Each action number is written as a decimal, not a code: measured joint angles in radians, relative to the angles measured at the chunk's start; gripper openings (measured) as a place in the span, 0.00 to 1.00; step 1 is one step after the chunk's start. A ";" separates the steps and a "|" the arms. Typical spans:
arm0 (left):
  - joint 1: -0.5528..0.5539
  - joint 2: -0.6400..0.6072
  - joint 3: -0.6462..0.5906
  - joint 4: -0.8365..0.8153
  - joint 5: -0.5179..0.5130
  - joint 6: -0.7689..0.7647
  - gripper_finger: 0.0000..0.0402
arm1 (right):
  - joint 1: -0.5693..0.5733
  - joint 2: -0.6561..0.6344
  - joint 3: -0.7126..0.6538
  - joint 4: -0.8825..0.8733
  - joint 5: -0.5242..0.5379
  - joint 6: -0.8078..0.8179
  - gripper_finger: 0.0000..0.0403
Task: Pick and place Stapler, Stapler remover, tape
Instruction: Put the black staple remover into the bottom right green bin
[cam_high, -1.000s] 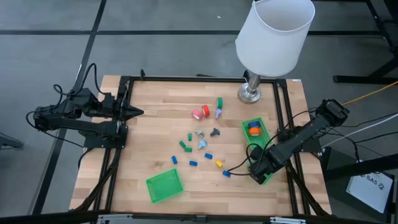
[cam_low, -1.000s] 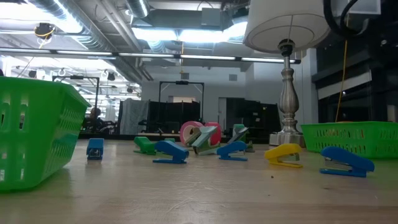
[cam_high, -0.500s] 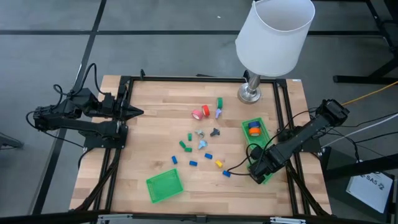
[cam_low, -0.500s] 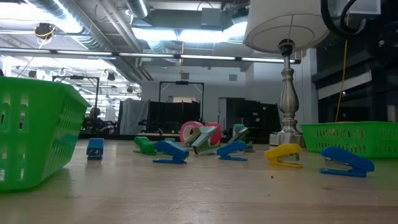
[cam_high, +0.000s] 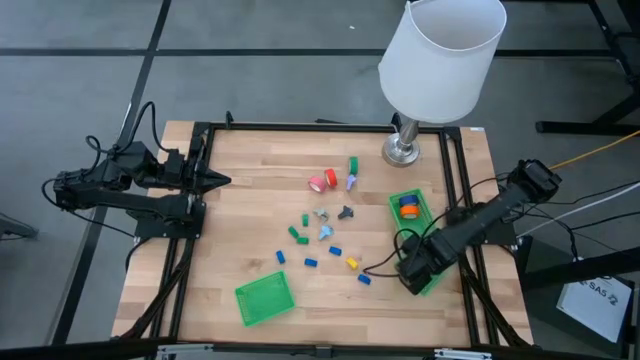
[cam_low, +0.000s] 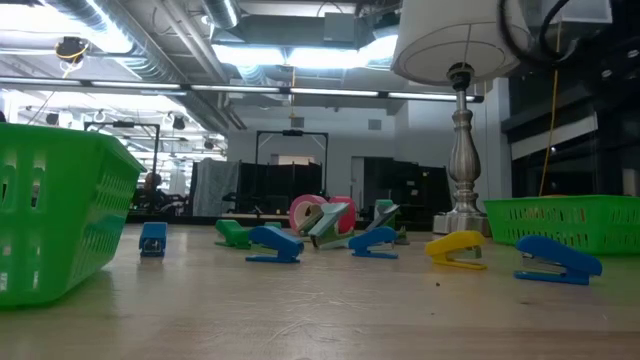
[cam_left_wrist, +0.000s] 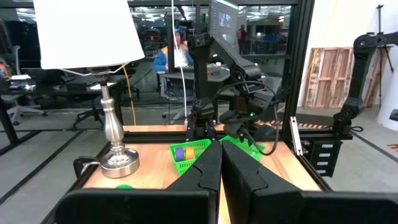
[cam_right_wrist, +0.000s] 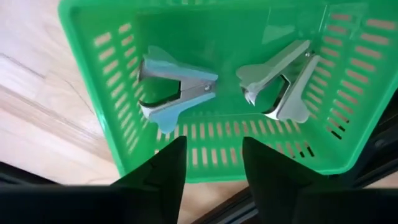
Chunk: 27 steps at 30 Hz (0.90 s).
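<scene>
Fingers of the right gripper (cam_right_wrist: 211, 168) stand apart with nothing between them, hovering over a green basket (cam_right_wrist: 186, 163) at the right side of the surface (cam_high: 240, 220). Directly below the gripper, inside that basket, lie two grey-green staple removers (cam_right_wrist: 174, 92), side by side and not touching. In a separate green basket next to that one sit orange and blue tape rolls (cam_high: 407, 208). Off to the gripper's side, toward the middle of the surface, small staplers (cam_low: 557, 259) in blue, green and yellow are scattered, with red and pink tape rolls (cam_high: 323, 180) beyond them. The left gripper (cam_left_wrist: 219, 163) waits at the far left edge, fingers pressed together, empty.
</scene>
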 joint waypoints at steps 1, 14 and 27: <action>0.000 0.000 0.000 0.000 0.000 0.000 0.01 | -0.014 0.000 0.000 0.000 -0.013 0.000 0.41; 0.000 0.000 0.000 0.000 0.000 0.000 0.02 | -0.149 0.000 0.000 0.084 -0.247 -0.049 0.41; 0.000 0.000 0.000 0.000 0.000 0.000 0.02 | -0.198 0.001 0.225 0.101 -0.265 -0.062 0.41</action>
